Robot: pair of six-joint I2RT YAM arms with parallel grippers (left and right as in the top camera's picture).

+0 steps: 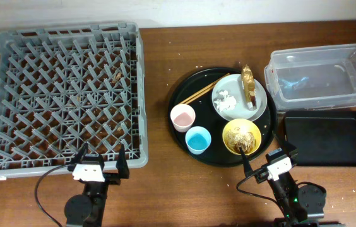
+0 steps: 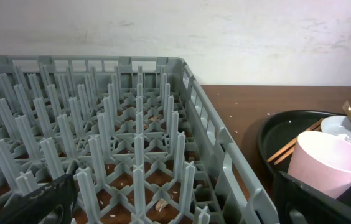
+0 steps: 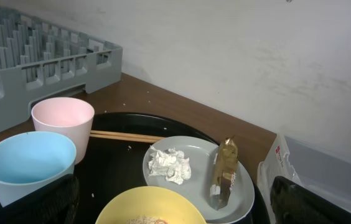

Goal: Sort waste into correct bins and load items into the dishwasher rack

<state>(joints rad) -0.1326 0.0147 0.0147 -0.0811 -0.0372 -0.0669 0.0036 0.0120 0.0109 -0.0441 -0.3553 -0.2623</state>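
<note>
On a round black tray (image 1: 184, 88) sit a pink cup (image 1: 182, 117), a light-blue cup (image 1: 198, 139), a yellow bowl (image 1: 241, 136) with brown crumbs, and a pale plate (image 1: 261, 106). The plate holds a golden wrapper (image 1: 249, 85) and white paper scraps (image 1: 227, 100). Chopsticks (image 1: 204, 89) lie on the tray. The grey rack (image 1: 61, 94) is at left. My left gripper (image 1: 100, 165) is open at the rack's near edge. My right gripper (image 1: 267, 162) is open just in front of the bowl. The right wrist view shows the wrapper (image 3: 223, 171), scraps (image 3: 169, 165) and both cups (image 3: 63, 118).
A clear tub (image 1: 320, 75) stands at the right back, with a shallow black rectangular tray (image 1: 329, 139) in front of it. Small crumbs lie on the rack floor (image 2: 160, 204). A white wall runs behind the table.
</note>
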